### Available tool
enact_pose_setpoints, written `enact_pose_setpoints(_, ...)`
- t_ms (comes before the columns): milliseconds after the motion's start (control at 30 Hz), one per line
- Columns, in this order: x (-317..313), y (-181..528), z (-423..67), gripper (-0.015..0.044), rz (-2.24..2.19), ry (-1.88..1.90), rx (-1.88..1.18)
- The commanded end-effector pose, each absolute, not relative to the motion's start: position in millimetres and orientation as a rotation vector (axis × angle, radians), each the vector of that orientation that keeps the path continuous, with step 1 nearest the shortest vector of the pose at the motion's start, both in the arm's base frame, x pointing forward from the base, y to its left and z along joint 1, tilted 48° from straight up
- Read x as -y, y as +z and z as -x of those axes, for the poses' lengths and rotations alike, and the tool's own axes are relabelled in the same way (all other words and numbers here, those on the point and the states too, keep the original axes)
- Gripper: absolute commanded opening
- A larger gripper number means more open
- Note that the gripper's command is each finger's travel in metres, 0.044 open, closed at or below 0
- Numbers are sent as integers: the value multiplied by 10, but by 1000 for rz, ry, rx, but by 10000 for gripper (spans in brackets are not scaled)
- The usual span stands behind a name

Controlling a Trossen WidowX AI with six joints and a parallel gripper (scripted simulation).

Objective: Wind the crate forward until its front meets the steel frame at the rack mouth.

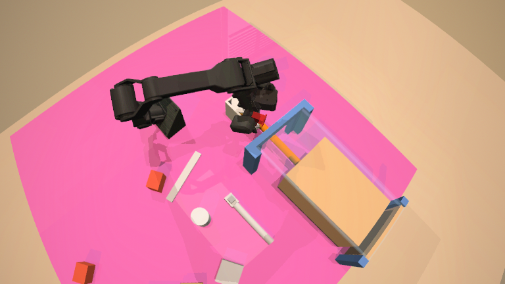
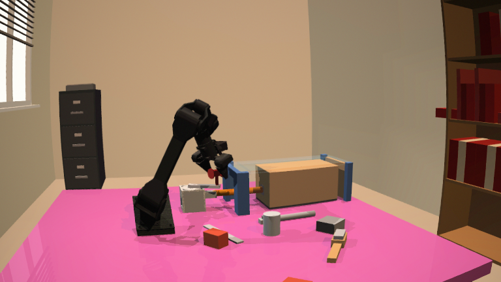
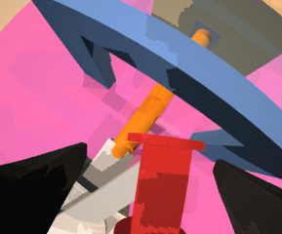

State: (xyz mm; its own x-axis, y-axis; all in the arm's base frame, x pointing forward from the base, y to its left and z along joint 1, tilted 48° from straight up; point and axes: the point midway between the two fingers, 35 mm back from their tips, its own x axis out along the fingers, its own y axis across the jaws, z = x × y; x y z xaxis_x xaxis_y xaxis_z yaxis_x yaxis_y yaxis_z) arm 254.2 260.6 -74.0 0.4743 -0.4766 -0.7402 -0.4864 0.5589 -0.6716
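crate point(image 2: 297, 186): tan box, sitting flat inside the clear-panelled cubby, back from the mouth
strap point(image 1: 277, 142): orange, running from crate front under the frame to the winch
frame point(image 1: 273, 129): blue, upright at the mouth
winch point(image 2: 192, 198): pale block
handle point(image 3: 159, 195): red knob, grey crank, on the winch

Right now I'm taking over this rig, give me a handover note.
Tool: open, holding nothing, fingers either side of the red handle knob.
Handle is already seated on the winch, in front of the blue steel frame.
Orange strap runs from the winch through the frame to the crate.
Crate sits flat in the guard cubby, short of the frame.
Left: grip the knob, wind until the crate front meets the frame, release, retract.
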Motion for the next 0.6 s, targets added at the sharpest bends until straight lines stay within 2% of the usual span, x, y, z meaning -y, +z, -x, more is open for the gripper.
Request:
enact_pose_setpoints(0, -2613, -737, -2541, 361, 1038, 8, -1133)
enact_pose_setpoints(433, -2613, -737, -2541, 20, 1038, 8, -1133)
enact_pose_setpoints(567, -2613, -737, -2541, 0, 1038, 8, -1133)
